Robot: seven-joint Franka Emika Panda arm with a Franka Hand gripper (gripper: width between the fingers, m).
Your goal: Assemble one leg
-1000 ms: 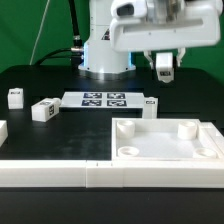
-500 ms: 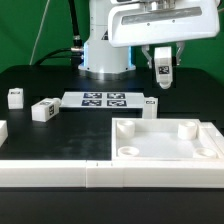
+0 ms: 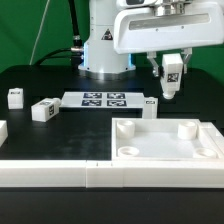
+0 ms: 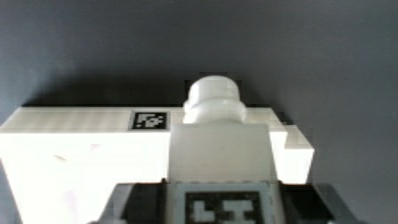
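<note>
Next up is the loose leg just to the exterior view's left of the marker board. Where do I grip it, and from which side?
Grip the loose leg across its two long flat sides, near mid-length, coming straight down. It seems to lie on its side, skewed to the marker board, so turn the pincer to match once the held leg is released.
</note>
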